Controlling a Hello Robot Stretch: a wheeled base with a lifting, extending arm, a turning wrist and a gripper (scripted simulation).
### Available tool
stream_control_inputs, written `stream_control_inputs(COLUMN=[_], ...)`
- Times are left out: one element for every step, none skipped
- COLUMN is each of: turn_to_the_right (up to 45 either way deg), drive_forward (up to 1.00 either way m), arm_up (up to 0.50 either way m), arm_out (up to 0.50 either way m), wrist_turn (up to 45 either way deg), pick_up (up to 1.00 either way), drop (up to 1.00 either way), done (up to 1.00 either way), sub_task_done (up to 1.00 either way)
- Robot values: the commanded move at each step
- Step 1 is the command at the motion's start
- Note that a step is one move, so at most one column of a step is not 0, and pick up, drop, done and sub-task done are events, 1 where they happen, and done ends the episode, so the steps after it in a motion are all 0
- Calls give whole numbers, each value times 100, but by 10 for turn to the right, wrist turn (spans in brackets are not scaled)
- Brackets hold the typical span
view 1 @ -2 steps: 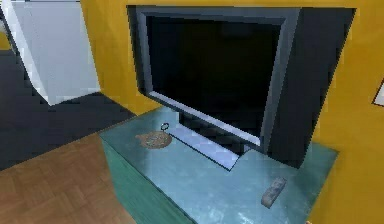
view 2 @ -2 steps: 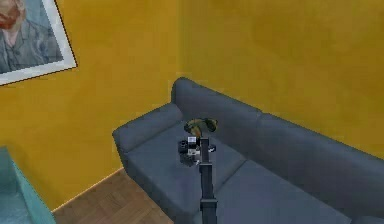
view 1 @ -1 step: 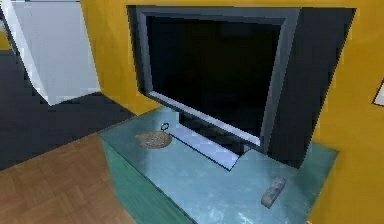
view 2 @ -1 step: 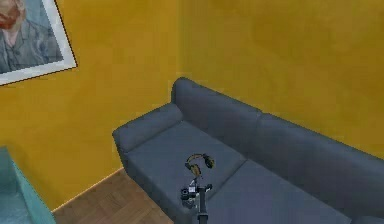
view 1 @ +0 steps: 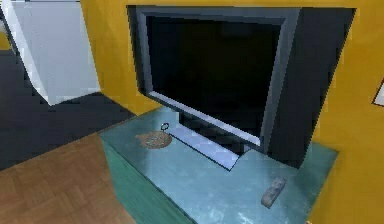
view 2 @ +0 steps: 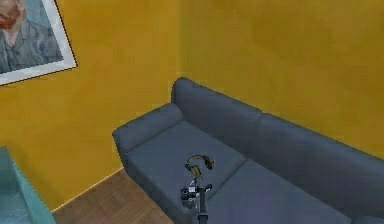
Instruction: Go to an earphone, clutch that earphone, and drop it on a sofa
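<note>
Yellow walls (view 2: 120, 90), forward television (view 1: 210, 65), arm-side sofa (view 2: 285, 140), earphone (view 2: 200, 162)

Ahead I saw a big flat-screen TV (view 1: 225, 75), screen dark, on a silver foot (view 1: 205, 140); it stood on a teal cabinet (view 1: 200, 185) with a glossy top, backed against a yellow wall (view 1: 110, 50); a round brownish flat item (view 1: 155, 140) lay on the top just left of the foot; a small grey remote (view 1: 273, 192) lay near the front right, well apart from it; wood floor (view 1: 50, 190) left of the cabinet, a dark floor patch (view 1: 40, 125) beyond, a white panel (view 1: 58, 45) at upper left. Sideways I saw a white-framed painting (view 2: 30, 35) on the side wall (view 2: 280, 50), also yellow; wood boards (view 2: 110, 200) below; a teal corner (view 2: 20, 195) at the bottom left edge.
</note>
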Motion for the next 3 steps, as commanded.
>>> stream_control_inputs(turn_to_the_right=[0, 0, 0], drive_forward=[0, 0, 0], arm_up=[10, 0, 0], arm_out=[0, -8, 0], wrist_turn=[0, 0, 0], pick_up=[0, 0, 0], drop=[0, 0, 0], done=[0, 0, 100], sub_task_done=[0, 0, 0])
